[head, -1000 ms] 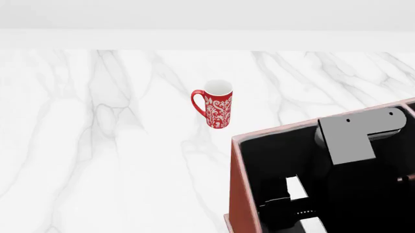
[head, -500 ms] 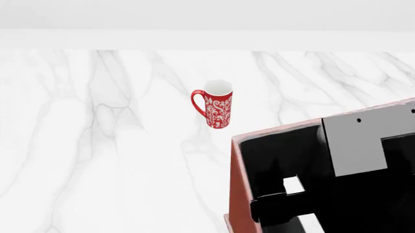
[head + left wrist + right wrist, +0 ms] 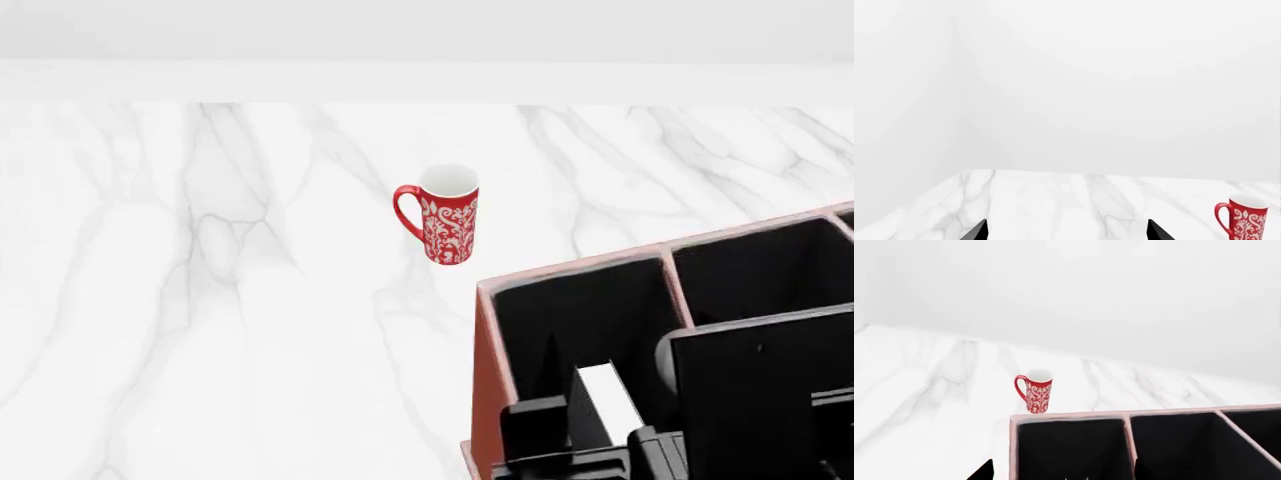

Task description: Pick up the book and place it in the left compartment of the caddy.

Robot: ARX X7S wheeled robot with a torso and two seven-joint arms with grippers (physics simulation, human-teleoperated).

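Note:
The reddish-brown caddy (image 3: 486,340) stands at the lower right of the head view, and its rim shows in the right wrist view (image 3: 1067,416). The book (image 3: 607,400) stands inside the left compartment (image 3: 587,305), showing its white page edge. My right gripper (image 3: 594,452) hangs over the near end of that compartment (image 3: 1074,445). In the right wrist view its (image 3: 1062,474) jaws are wide apart and hold nothing that I can see. My left gripper (image 3: 1067,232) is open and empty over bare marble, and it is out of the head view.
A red-and-white patterned mug (image 3: 447,215) stands on the marble table beyond the caddy's far left corner; it also shows in the right wrist view (image 3: 1035,395) and the left wrist view (image 3: 1246,217). Smaller caddy compartments (image 3: 761,270) lie to the right of the divider.
My right arm has drawn back toward the near edge of the head view, uncovering the caddy's far compartments. The book's white edge stays in the left compartment.

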